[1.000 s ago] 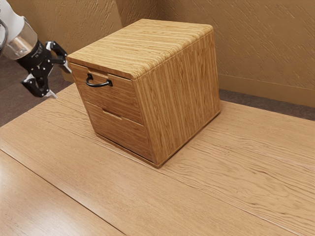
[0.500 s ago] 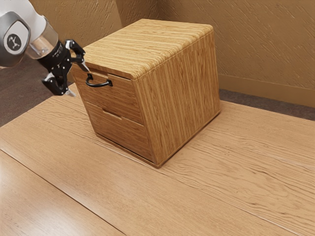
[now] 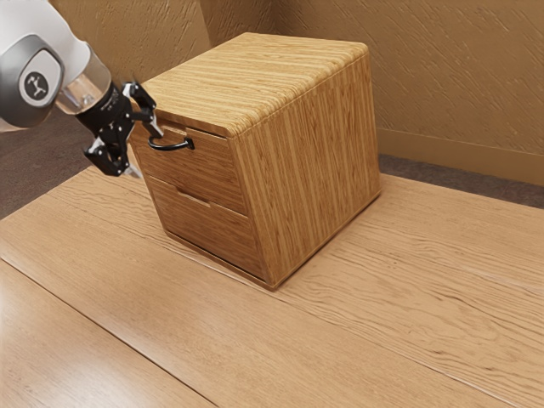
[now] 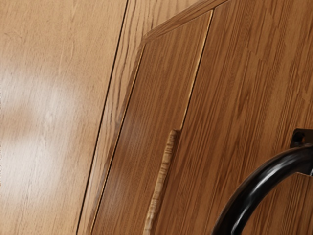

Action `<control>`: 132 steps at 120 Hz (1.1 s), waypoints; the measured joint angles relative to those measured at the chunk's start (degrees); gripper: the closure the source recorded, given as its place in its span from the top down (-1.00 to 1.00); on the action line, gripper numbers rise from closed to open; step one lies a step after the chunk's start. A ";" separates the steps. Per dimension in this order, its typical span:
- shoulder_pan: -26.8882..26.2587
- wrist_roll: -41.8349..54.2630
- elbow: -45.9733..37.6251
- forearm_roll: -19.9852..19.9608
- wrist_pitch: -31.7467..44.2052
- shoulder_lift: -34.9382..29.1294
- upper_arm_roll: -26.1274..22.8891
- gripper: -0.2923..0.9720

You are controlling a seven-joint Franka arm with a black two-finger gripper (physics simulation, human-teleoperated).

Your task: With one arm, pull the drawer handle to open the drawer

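Observation:
A wooden cabinet (image 3: 280,127) with two drawers stands on the table. The upper drawer (image 3: 204,170) sits flush in the cabinet front and carries a black loop handle (image 3: 172,145). My gripper (image 3: 146,153) is open at the handle's end toward the exterior view's left, fingers spread above and below it, with nothing gripped. In the wrist view the handle (image 4: 259,191) curves close under my hand, in front of the upper drawer front (image 4: 254,98).
The lower drawer (image 3: 212,225) has a small wooden lip (image 4: 164,181) as its pull. The wooden table (image 3: 357,340) stretches wide in front of and beside the cabinet. A textured wall (image 3: 459,68) stands behind it.
My arm has swung toward the exterior view's right, carrying the open gripper from well clear of the cabinet up to the handle's end. The drawer has not moved.

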 joint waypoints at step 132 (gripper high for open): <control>0.66 -0.53 -8.57 -1.08 -0.06 -8.18 0.38 -0.69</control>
